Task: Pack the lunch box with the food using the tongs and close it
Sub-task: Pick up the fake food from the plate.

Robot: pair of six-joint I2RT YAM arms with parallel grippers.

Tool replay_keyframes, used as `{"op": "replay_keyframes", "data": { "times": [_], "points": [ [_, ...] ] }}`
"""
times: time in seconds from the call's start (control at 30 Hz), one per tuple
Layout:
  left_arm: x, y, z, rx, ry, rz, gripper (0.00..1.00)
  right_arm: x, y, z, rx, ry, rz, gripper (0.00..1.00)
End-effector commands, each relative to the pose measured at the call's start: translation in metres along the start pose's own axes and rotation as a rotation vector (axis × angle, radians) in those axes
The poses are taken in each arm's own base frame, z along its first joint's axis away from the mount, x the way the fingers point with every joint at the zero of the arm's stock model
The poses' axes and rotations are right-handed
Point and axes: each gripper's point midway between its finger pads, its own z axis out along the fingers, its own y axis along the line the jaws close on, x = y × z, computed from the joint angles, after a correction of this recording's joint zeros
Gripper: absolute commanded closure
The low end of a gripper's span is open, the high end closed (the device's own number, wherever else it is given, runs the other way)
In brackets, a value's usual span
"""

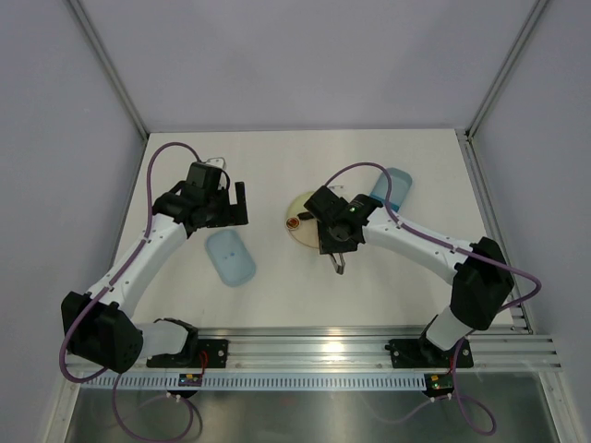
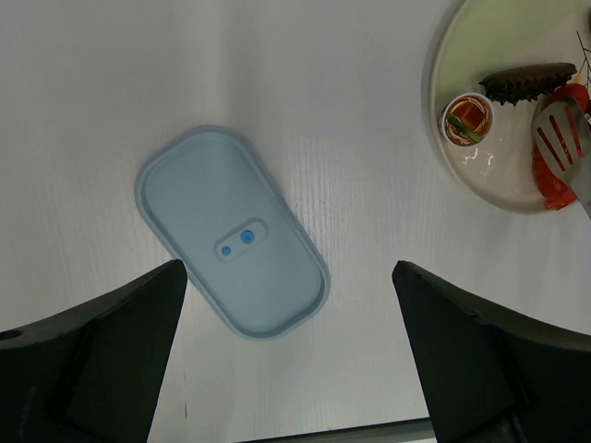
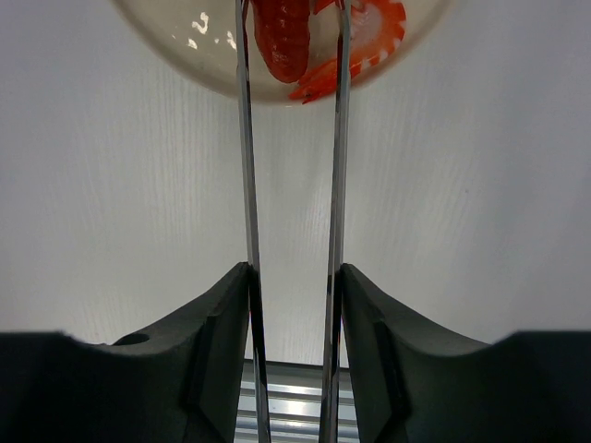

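The lunch box's blue lid [image 1: 230,257] [image 2: 231,231] lies flat on the table, just ahead of my open, empty left gripper [image 1: 226,208] [image 2: 288,269]. The pale-blue tub [image 1: 394,187] stands at the back right, partly behind the right arm. My right gripper [image 1: 337,236] [image 3: 294,277] is shut on the silver tongs [image 3: 246,138] [image 2: 561,137], squeezing both arms. The tongs reach over the plate [image 1: 297,210] [image 3: 208,51], with a red sausage [image 3: 282,37] between the arms and a striped shrimp [image 3: 369,41] beside it. Their tips are cut off in the right wrist view.
On the yellow plate [image 2: 443,55] there are also a dark brown ridged piece [image 2: 526,81] and a small round cup of food [image 2: 467,119]. Grey walls close in the table on three sides. A metal rail [image 1: 323,351] runs along the near edge.
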Motion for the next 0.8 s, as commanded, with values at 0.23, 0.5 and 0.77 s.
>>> {"op": "replay_keyframes", "data": {
  "times": [0.23, 0.5, 0.77],
  "points": [
    [-0.008, -0.002, 0.001, 0.001, -0.033, 0.009, 0.01, -0.011, 0.02, -0.004, -0.07, -0.008, -0.016, 0.51],
    [-0.008, -0.002, 0.001, 0.001, -0.037, 0.007, 0.01, -0.013, 0.022, -0.014, -0.084, -0.018, -0.016, 0.64],
    [-0.008, -0.002, 0.001, 0.002, -0.036, 0.006, 0.01, -0.029, 0.018, -0.04, -0.101, -0.104, 0.019, 0.88]
  ]
}}
